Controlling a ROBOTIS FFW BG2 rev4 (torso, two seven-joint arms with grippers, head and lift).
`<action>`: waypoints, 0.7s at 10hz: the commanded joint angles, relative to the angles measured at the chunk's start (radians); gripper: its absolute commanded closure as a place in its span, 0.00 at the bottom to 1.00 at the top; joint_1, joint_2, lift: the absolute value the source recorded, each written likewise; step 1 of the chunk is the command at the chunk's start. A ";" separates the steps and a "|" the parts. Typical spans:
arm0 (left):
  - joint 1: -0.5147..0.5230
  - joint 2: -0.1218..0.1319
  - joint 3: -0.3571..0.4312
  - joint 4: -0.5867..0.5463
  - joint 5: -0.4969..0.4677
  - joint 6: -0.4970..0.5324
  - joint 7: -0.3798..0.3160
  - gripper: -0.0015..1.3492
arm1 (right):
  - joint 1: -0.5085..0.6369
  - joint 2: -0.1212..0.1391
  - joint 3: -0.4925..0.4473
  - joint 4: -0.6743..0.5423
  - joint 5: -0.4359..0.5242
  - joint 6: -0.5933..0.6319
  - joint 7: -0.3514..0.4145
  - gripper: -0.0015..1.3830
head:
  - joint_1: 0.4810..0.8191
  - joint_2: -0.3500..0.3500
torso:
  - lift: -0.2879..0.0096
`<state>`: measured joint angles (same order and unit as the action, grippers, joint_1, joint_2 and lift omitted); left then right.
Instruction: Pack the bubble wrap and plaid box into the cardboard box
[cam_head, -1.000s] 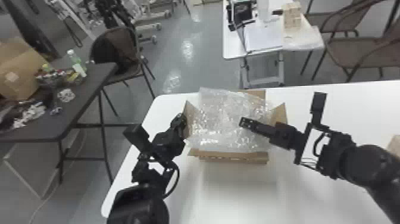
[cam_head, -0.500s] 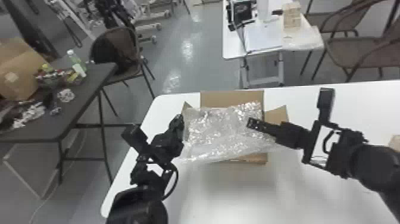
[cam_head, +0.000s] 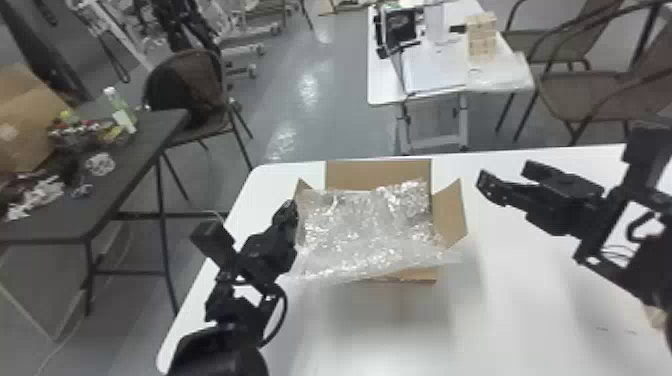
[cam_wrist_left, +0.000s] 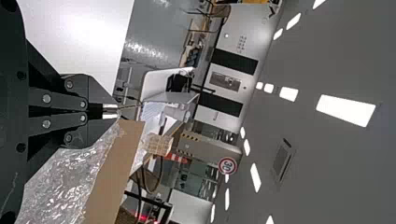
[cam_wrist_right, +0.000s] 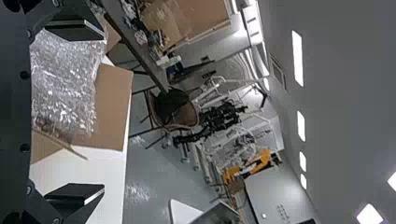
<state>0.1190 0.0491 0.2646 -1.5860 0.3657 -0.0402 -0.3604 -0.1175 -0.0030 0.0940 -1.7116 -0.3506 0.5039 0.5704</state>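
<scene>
Your left gripper (cam_head: 290, 209) is closed at the bubble wrap's (cam_head: 360, 225) edge; whether it pinches, I cannot tell. Your right gripper (cam_head: 506, 176), wide open and empty, points at the cardboard box (cam_head: 450, 212), with bare table (cam_head: 530, 285) between.

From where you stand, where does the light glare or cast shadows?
Head view: glints on the bubble wrap, bright patches on the floor, soft shadow on the white table; left wrist view: glaring ceiling lights; right wrist view: similar lights.

Our left gripper (cam_head: 289, 206) hangs closed near the tabletop's (cam_head: 400, 340) left edge; our right gripper (cam_head: 506, 176) spreads its fingers wide.
</scene>
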 joint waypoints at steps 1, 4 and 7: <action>0.005 0.000 0.007 -0.002 0.005 -0.004 0.000 0.90 | 0.107 0.004 -0.059 -0.089 0.048 -0.022 -0.006 0.12 | 0.58 0.93 | 0.67; 0.022 0.000 0.022 -0.003 0.019 -0.017 0.001 0.90 | 0.299 0.004 -0.145 -0.201 0.133 -0.128 -0.015 0.13 | 0.63 0.87 | 0.67; 0.042 0.000 0.036 -0.012 0.030 -0.023 0.001 0.90 | 0.453 0.004 -0.264 -0.184 0.179 -0.326 -0.017 0.18 | 0.63 0.79 | 0.67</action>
<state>0.1562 0.0491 0.2966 -1.5959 0.3928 -0.0609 -0.3590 0.3053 -0.0030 -0.1412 -1.9053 -0.1759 0.2094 0.5540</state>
